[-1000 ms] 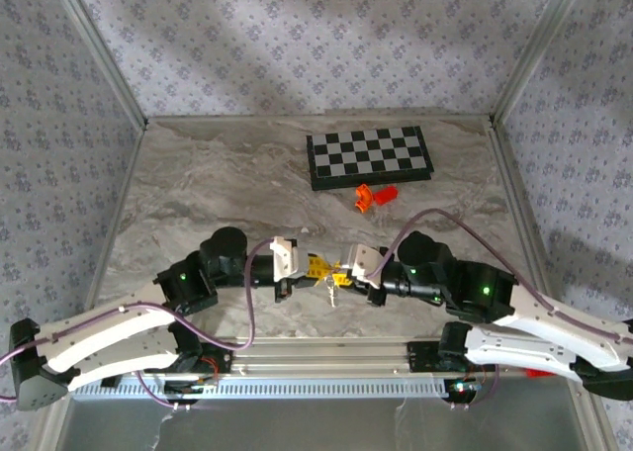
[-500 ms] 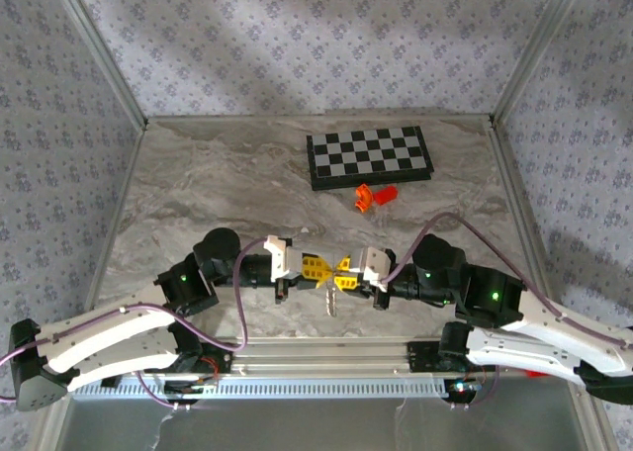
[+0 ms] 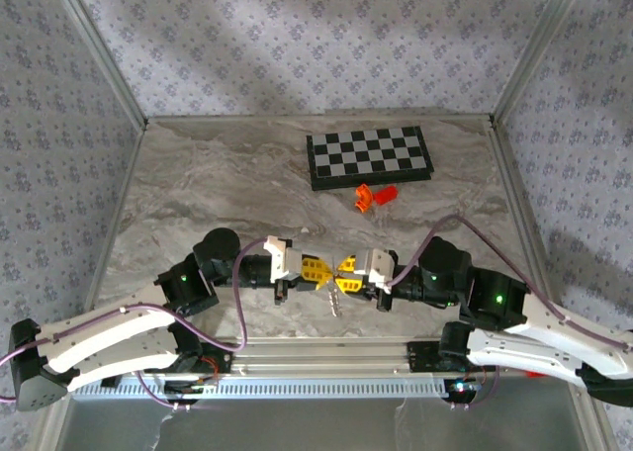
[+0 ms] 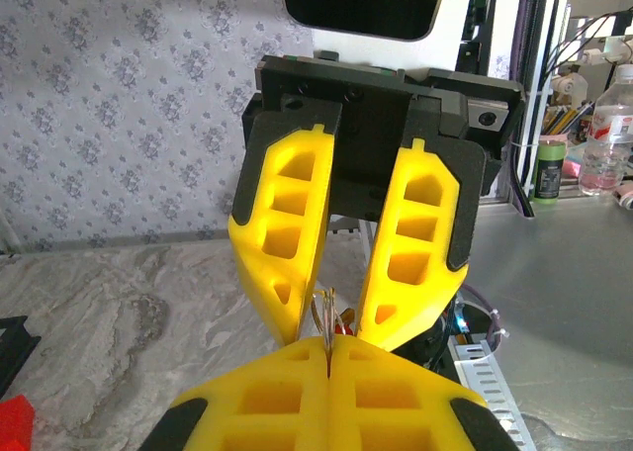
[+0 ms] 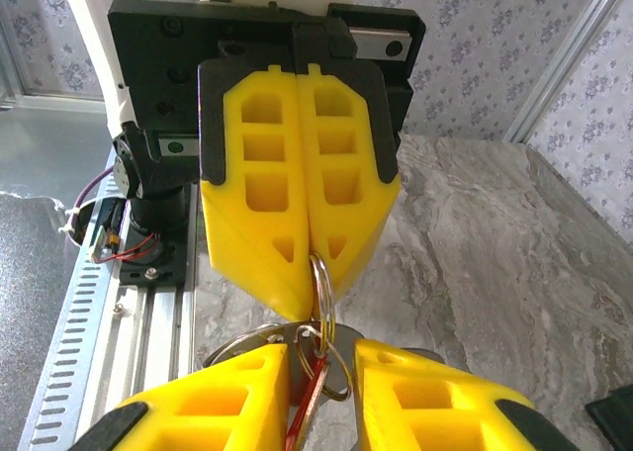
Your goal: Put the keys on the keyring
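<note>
My left gripper [image 3: 318,270] and right gripper [image 3: 346,269] meet tip to tip above the table's near middle. In the right wrist view the left gripper [image 5: 310,258] is shut on the keyring [image 5: 320,283], a thin silvery ring standing edge-on. From the ring hang the keys [image 5: 242,340], a silver key with a red tag [image 5: 309,402] and a smaller ring. My right gripper [image 5: 324,372] stands a little open around the tag and small ring. The left wrist view has the left gripper [image 4: 327,350] pinching the keyring [image 4: 327,308], with the right gripper [image 4: 334,322] opposite. The keys [image 3: 334,300] dangle below both.
A black-and-white chessboard [image 3: 369,156] lies at the back of the table, with orange plastic pieces [image 3: 374,196] just in front of it. A metal rail [image 3: 326,357] runs along the near edge under the arms. Patterned walls close in the sides and the back.
The right arm has drawn back to the right and both grippers have lined up level, tip to tip. The right jaws have eased slightly apart. The left jaws have stayed shut.
</note>
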Available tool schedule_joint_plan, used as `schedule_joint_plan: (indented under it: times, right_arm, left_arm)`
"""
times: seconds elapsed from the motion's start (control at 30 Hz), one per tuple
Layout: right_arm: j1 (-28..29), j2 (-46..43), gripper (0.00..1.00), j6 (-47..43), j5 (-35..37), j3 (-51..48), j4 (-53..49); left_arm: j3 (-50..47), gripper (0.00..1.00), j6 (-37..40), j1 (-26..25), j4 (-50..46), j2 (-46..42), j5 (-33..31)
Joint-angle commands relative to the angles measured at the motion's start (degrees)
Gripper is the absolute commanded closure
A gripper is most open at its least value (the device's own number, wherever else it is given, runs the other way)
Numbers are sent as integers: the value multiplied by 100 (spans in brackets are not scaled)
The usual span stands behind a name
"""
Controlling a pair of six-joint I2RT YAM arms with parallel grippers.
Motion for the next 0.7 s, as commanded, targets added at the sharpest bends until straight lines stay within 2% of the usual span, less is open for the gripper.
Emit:
schedule_joint_plan:
  times: [0.0, 0.37, 0.67]
  right_arm:
    - [15, -62, 75, 76, -69, -18, 142]
    - [15, -45, 74, -3, -60, 62, 276]
    - [6, -45, 81, 24, -121, -16, 393]
  left_arm:
    - [45, 100, -77, -31, 410, -94, 205]
    - [147, 100, -7, -27, 294, -25, 238]
    - [97, 100, -31, -33, 329, -26, 277]
